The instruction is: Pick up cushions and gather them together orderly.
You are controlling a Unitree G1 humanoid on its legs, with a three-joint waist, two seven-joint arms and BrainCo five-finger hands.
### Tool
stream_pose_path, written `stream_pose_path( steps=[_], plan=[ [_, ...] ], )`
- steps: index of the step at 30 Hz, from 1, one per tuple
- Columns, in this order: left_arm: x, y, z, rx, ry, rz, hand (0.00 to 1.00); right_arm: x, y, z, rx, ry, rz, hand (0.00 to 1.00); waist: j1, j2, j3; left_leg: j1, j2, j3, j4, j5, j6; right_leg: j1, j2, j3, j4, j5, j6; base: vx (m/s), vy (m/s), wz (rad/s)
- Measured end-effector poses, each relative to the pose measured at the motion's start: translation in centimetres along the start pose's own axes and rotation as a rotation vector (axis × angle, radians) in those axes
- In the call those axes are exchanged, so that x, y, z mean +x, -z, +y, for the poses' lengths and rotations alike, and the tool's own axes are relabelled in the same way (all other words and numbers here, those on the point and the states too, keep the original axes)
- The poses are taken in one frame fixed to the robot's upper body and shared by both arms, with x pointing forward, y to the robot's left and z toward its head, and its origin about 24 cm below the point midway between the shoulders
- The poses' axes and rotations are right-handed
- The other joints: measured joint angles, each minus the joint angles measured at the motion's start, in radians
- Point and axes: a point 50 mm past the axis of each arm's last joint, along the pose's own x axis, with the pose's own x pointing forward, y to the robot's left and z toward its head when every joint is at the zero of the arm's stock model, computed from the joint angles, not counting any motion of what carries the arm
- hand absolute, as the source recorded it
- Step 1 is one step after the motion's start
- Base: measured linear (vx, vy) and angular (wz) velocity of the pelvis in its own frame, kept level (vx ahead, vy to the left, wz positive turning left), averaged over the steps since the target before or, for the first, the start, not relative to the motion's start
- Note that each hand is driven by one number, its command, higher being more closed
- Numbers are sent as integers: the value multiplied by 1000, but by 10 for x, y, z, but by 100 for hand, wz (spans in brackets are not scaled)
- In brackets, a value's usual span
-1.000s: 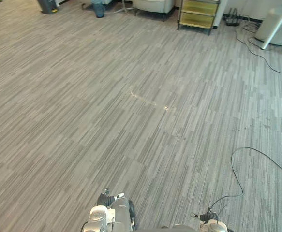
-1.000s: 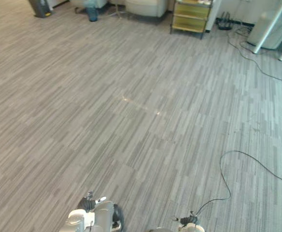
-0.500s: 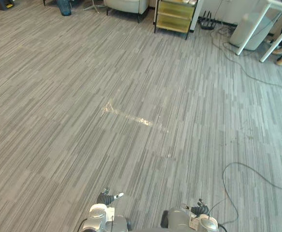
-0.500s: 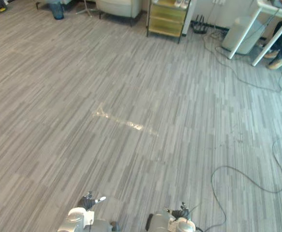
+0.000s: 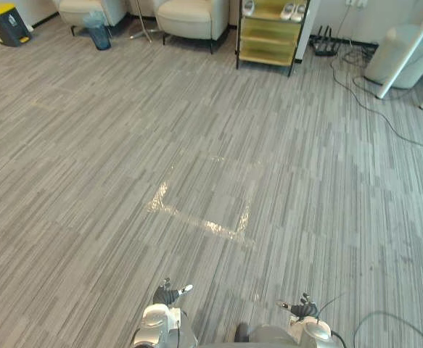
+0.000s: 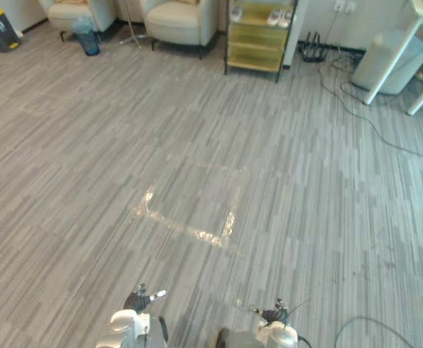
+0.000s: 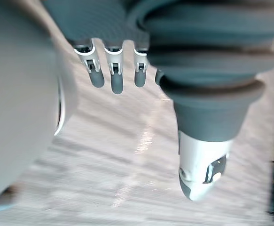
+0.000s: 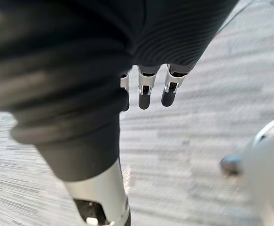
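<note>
a: let's work from the left of the frame. our left hand [image 7: 113, 80] is open, fingers straight, thumb apart, nothing in it.

b: and the cushions? we cannot tell where they lie from here. neither hand carries one.

a: then the first risk is plain: we wander and waste steps. at upper left stands a hard bin [image 5: 6, 20] with a yellow lid, then a blue wastebasket [image 5: 99, 32], light and easy to knock over, we'd judge.

b: next the cream armchairs [image 5: 193, 18], padded and rounded. under us the carpet [image 5: 88, 181] is low and ribbed in grey streaks, so footing should hold.

a: mid frame a taped square [image 5: 207, 226] shines on it. the tape looks glossy and partly worn. if that marks the gathering spot, a careless drop would leave the pile crooked.

b: right of it, the yellow shelf unit [image 5: 269, 40], boxy, dark-framed, with pale shoes [image 5: 292, 10] on top. a bump could tip them off.

a: upper right, a smooth white drum [image 5: 389, 51] and thin cables [image 5: 385, 116] trailing over the carpet. those could snag a foot.

b: our right hand [image 8: 145, 94] is open too, fingers straight, empty. soft cushions may slump out of a shallow grasp, so we'd close well round them.
</note>
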Motion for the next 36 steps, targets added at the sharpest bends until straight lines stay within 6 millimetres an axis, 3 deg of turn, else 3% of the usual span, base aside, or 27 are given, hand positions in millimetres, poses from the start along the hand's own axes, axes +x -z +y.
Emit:
stream_pose_path(
  steps=[2,3,4,5,6,7,10,11,13,15,17,18,20,21,22,24,25,26,28,29,31,34,36],
  plan=[
    [0,-2,-1,-12,1,-15,0,1,-2,1,1,0,-6,0,11,-6,1,-13,-88,42,-360,61,-8,66,-29,15,-50,-23,29,650,109,-30],
    [0,-2,0,-18,-2,-15,0,1,-1,0,0,3,0,0,23,-5,-5,-17,-108,33,-471,91,-16,84,-32,34,-67,-39,39,579,183,-66],
    [1,-3,5,-21,-11,-17,0,0,3,0,-4,5,18,0,41,-24,-16,-26,-134,10,-457,186,27,101,-47,61,-75,-61,52,612,211,-58],
    [1,-2,8,-21,-20,-12,0,-1,7,6,3,-4,34,0,41,-43,-36,-28,-164,-15,-445,199,55,104,-71,80,-54,-62,49,791,254,-33],
    [1,-2,12,-14,-26,-10,0,-3,13,8,5,-7,51,0,35,-70,-50,-28,-188,-23,-434,171,85,80,-96,92,3,-55,39,698,209,11],
    [1,-1,15,-5,-31,-7,0,-6,22,7,12,-1,78,0,35,-94,-64,-24,-200,-22,-395,136,107,42,-117,108,115,-38,68,707,204,31],
    [4,3,21,68,-23,31,0,-7,27,2,31,17,95,0,21,-116,-61,97,-223,-43,-369,15,88,-146,-155,174,668,99,217,684,185,24],
    [2,10,20,82,-16,65,0,-6,24,0,30,20,80,0,-1,-112,-57,194,-232,-55,-396,-18,82,-230,-176,153,866,83,197,602,97,14],
    [1,13,15,91,-2,73,0,-6,19,-3,24,19,52,0,-7,-91,-47,325,-233,-54,-467,-40,76,-332,-196,104,945,37,160,628,51,1],
    [2,14,8,107,21,79,0,-4,14,-5,19,20,35,0,-16,-86,-44,472,-223,-54,-569,-43,71,-469,-212,-20,782,-30,94,567,-30,16],
    [1,14,6,102,25,81,0,-4,14,-7,17,24,34,0,-23,-83,-42,514,-213,-54,-601,-43,71,-506,-202,-47,635,-23,89,454,-112,23],
    [0,17,4,101,29,90,0,-3,11,-9,20,29,23,0,-32,-76,-41,545,-200,-55,-625,-53,55,-526,-182,-51,477,17,88,515,-185,44],
    [0,19,5,103,28,95,0,-1,6,-10,13,31,10,0,-54,-72,-35,595,-181,-78,-650,-98,-19,-540,-148,-10,196,147,92,637,-272,54],
    [-3,27,4,95,29,128,0,1,4,-15,9,43,7,0,-56,-49,-31,648,-151,-114,-643,-122,-45,-539,-111,42,236,261,47,629,-282,31],
    [-3,27,2,92,31,126,0,1,3,-16,6,45,3,0,-55,-39,-33,646,-142,-116,-633,-121,-45,-540,-107,35,250,244,48,741,-340,31],
    [-3,26,-7,91,52,121,0,3,-3,-22,4,60,-18,0,-59,5,-38,588,-84,-162,-476,-118,-50,-532,-92,-7,312,171,15,450,-247,34],
    [-2,22,-8,72,45,111,0,3,-5,-24,2,63,-25,0,-62,27,-34,507,-38,-194,-289,-95,-41,-496,-78,-40,320,131,2,538,-324,43],
    [-1,20,-10,58,47,107,0,3,-5,-23,2,60,-26,0,-63,35,-22,415,7,-223,-63,-20,-22,-441,-66,-59,305,103,-10,517,-297,39],
    [-1,14,-15,48,56,76,0,1,-2,-16,-9,39,-15,0,-52,25,-1,288,76,-208,230,-26,-31,-300,-38,-70,247,75,-25,523,-219,13],
    [-1,10,-15,50,58,58,0,1,-1,-13,-11,29,-14,0,-48,7,6,239,74,-188,253,-35,-45,-247,-40,-70,215,68,-25,523,-188,-3],
    [-1,5,-17,49,62,33,0,0,-1,-7,-1,18,-17,0,-44,-5,7,167,62,-141,163,-50,-50,-178,-41,-61,156,66,-21,377,-95,-19],
    [-1,3,-19,40,63,27,0,-1,-4,-4,10,17,-32,0,-25,5,7,134,-4,-139,-175,-47,-46,-139,-46,-9,143,48,8,343,59,-55],
    [-1,5,-20,39,65,34,0,-1,-2,-5,8,26,-30,0,-15,16,1,149,-72,-223,-404,66,-44,-129,-42,39,174,11,46,287,176,-71]
  ],
)
